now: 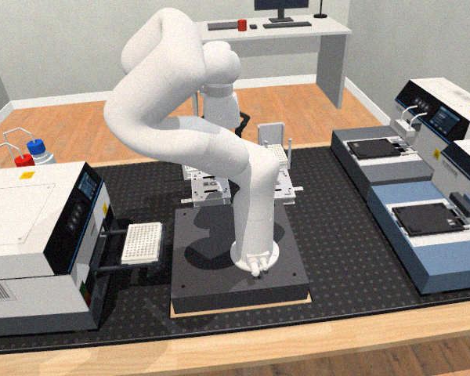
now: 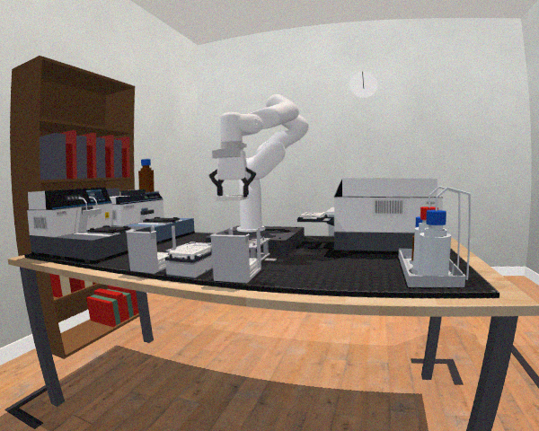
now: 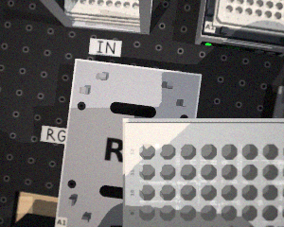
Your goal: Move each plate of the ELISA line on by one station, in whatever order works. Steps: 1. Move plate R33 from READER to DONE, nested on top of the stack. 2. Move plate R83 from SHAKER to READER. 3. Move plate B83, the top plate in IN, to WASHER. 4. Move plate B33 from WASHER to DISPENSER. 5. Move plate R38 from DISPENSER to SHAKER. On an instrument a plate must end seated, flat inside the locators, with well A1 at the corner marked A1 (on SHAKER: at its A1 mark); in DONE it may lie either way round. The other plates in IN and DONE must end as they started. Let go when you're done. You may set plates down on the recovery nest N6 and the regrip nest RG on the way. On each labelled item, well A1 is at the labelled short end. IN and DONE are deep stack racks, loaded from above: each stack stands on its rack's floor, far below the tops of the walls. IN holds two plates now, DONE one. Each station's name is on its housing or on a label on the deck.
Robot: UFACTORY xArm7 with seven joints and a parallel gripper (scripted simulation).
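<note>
My gripper (image 2: 232,193) is shut on a white well plate (image 2: 232,197) (image 3: 208,175) and holds it level, high above the deck. In the wrist view the plate fills the lower right, and below it lies the empty RG nest (image 3: 133,90). The IN rack (image 3: 62,10) with a plate inside is at the top of that view. A plate (image 3: 256,14) sits on the station to its right. I cannot read the held plate's label. A white plate (image 1: 142,241) lies on the READER's tray. Empty dark carriers sit on the two stations at the right. In the top view the arm hides part of the gripper.
The big READER housing (image 1: 24,226) stands at the left of the deck. The arm's base block (image 1: 239,291) is in the middle. White stack racks (image 2: 142,250) (image 2: 234,257) stand on the deck below the gripper. A bottle tray (image 2: 429,273) stands at the deck's corner.
</note>
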